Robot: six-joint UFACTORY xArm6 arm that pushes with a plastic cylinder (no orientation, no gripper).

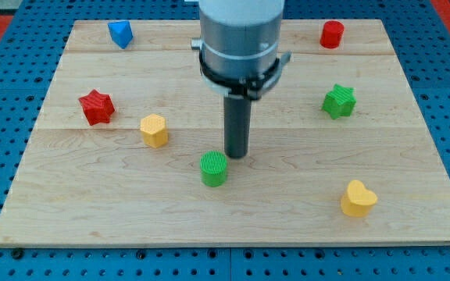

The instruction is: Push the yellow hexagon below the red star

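The yellow hexagon (154, 130) sits on the wooden board, to the right of and slightly lower than the red star (97, 107) at the view's left. My tip (236, 155) is at the board's middle, well to the right of the yellow hexagon and just above and right of the green cylinder (214, 168). It touches neither the hexagon nor the star.
A blue block (120, 33) lies at the top left, a red cylinder (332, 34) at the top right, a green star (339, 101) at the right, a yellow heart (358, 198) at the bottom right. The board (69, 218) lies on a blue perforated surface.
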